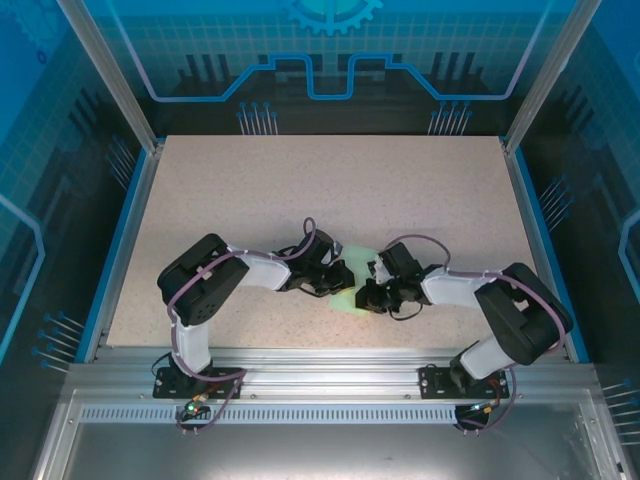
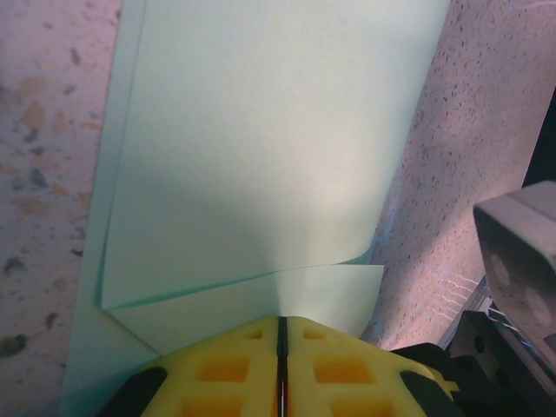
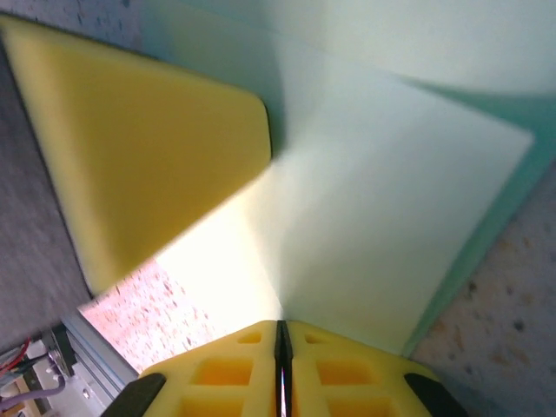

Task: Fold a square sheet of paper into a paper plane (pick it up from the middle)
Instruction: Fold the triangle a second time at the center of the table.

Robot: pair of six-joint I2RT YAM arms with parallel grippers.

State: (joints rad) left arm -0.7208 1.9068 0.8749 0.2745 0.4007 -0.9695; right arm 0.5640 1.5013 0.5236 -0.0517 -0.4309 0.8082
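Yellow fingers [image 2: 226, 369] of the left gripper [image 2: 281, 323] are pressed together on the near edge of the sheet of paper [image 2: 261, 156]. The sheet fans out ahead of them, folded over itself, with a slanted flap just beyond the tips. The right gripper [image 3: 280, 328] is sliding over the same mint-green sheet, which spreads ahead and to its right. From above, the two grippers face each other over the speckled table [image 1: 300, 190], with the paper between them.
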